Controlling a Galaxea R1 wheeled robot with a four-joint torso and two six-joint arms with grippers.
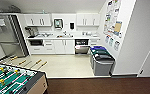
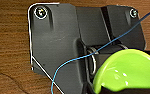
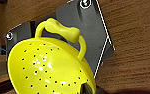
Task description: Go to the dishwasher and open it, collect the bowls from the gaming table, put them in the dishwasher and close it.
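Dishwasher [image 1: 81,46] open across the kitchen; left gripper grasps a green bowl [image 2: 126,72], right gripper grasps a yellow perforated bowl [image 3: 48,70] over wood floor [image 2: 8,37]

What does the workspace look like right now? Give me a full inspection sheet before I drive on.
Surface: dark brown floor under the robot, pale kitchen floor ahead.
Job's things: dishwasher under the counter, apparently open, dark inside; lime green bowl close to the left wrist camera; yellow perforated bowl with a loop handle close to the right wrist camera.
Clutter: some items on the kitchen counter.
Grippers: open or shut cannot be told.
Cables: thin blue cable across the left wrist plate.
Surroundings: table-football table at near left, waste bins at right, steel fridge, wall posters.
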